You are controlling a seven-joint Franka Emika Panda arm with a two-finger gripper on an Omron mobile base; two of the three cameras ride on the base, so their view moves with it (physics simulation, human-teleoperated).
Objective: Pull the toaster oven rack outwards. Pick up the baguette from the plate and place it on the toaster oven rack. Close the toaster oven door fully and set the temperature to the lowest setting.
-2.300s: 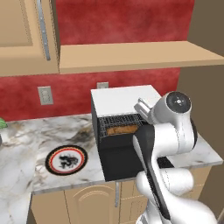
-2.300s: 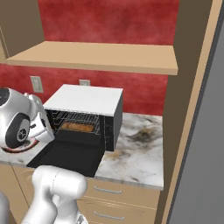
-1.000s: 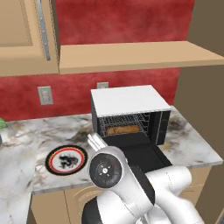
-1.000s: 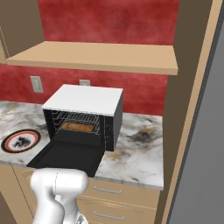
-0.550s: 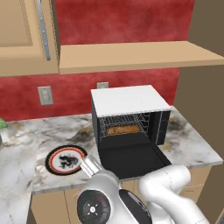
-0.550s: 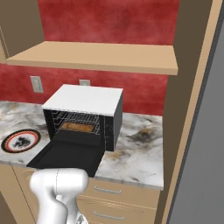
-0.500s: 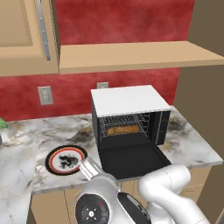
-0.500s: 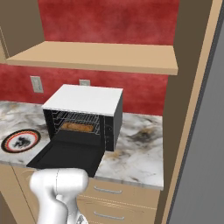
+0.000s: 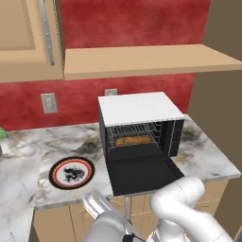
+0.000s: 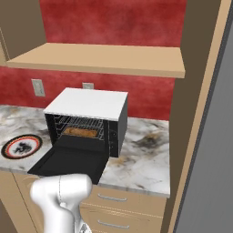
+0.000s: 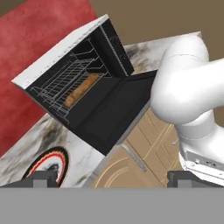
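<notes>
A: Left base view. The toaster oven (image 9: 142, 124), a black box with a flat white top, stands on the marbled grey-white tabletop (image 9: 28, 156). Its door (image 9: 142, 174), a flat black panel, lies folded down level over the tabletop edge.
B: Bread?
A: The baguette (image 9: 132, 140), a short tan loaf, lies on the rack (image 9: 124, 134), a thin wire grid inside the cavity. The round plate (image 9: 72, 172), red-and-black rim, white patterned centre, sits bare to the left, apart from the oven.

B: Right base view?
A: Same layout. Oven (image 10: 88, 119) with door (image 10: 68, 163) down; baguette (image 10: 81, 132) on the rack (image 10: 77, 123); plate (image 10: 21, 146) at far left. Wooden drawers (image 10: 120, 207) with slim metal handles below.

B: Hand view?
A: Tilted. Baguette (image 11: 81, 89) on the wire rack (image 11: 65, 85), door (image 11: 116, 111) open, plate (image 11: 51, 162) rim at lower left. The hand (image 11: 111, 178) has its fingers (image 11: 41, 178) spread wide, holding nothing, low before the wood cabinet front (image 11: 144, 153).
</notes>
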